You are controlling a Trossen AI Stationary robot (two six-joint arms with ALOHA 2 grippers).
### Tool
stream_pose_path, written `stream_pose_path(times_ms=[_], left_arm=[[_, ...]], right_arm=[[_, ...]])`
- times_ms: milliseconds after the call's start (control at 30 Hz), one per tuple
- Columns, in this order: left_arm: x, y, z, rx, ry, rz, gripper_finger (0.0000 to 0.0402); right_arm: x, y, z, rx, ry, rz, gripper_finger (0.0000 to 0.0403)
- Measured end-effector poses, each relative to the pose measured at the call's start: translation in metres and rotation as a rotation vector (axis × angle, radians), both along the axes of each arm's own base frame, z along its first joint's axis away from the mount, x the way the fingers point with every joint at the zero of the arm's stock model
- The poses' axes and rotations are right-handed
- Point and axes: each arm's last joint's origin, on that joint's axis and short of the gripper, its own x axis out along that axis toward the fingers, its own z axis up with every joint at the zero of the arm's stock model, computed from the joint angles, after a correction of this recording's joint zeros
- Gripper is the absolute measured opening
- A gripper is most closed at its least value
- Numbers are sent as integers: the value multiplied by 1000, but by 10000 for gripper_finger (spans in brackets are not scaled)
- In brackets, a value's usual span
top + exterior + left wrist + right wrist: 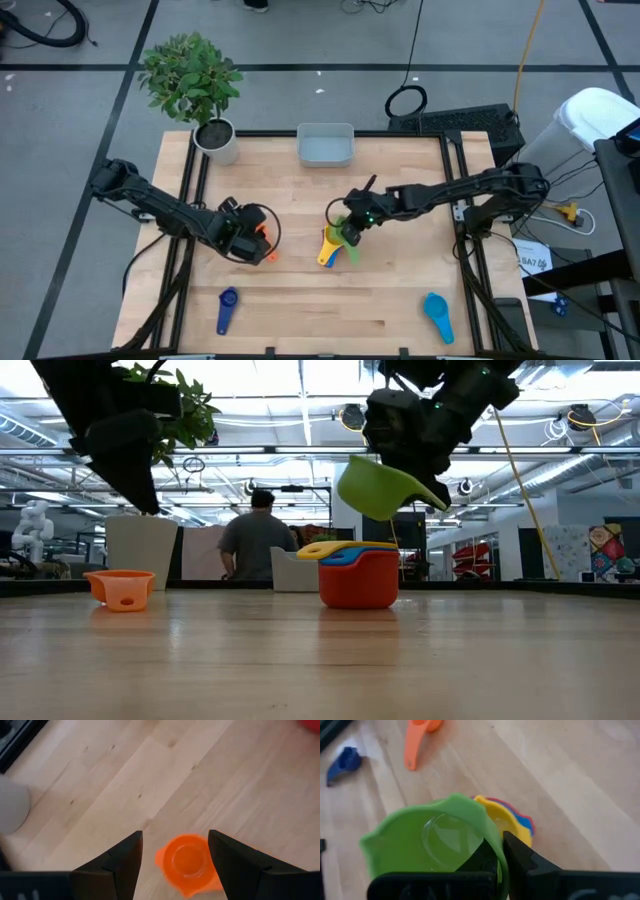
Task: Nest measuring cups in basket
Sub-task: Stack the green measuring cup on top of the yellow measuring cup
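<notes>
Hanging tilted above the nested stack (358, 572) at mid-worktop, the green cup (385, 488) is pinched by my right end effector (352, 232), clamped shut on it. Orange cup (266, 249) lies below my left end effector's (243, 238) parted fingers. Basket (325, 145) at twelve o'clock, open worktop between.

Cups spread over the table, basket at the far edge.

The basket (325, 145) sits at the table's (400, 300) far edge, the plant pot (217, 140) to its left. Mid-table stands a nested stack of cups (358, 572); the right gripper (350, 232) holds a cup (385, 487) just above it (clear of the stack). Left of the stack, a cup (121, 587) lies under the left gripper (250, 238). Two cups (227, 308) (438, 315) lie near the front edge, well apart.
</notes>
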Motion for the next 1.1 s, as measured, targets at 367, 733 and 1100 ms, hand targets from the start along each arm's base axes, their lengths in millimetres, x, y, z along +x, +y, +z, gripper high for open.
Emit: stream_pose_path(times_ms=[367, 733, 1100], left_arm=[[9, -3, 2, 20, -71, -62, 230], [10, -3, 3, 23, -83, -58, 230], [10, -3, 3, 21, -86, -54, 230]], right_arm=[[6, -3, -11, -2, 41, -5, 0], [12, -3, -24, -17, 60, 16, 9], [13, -3, -24, 0, 47, 30, 48]])
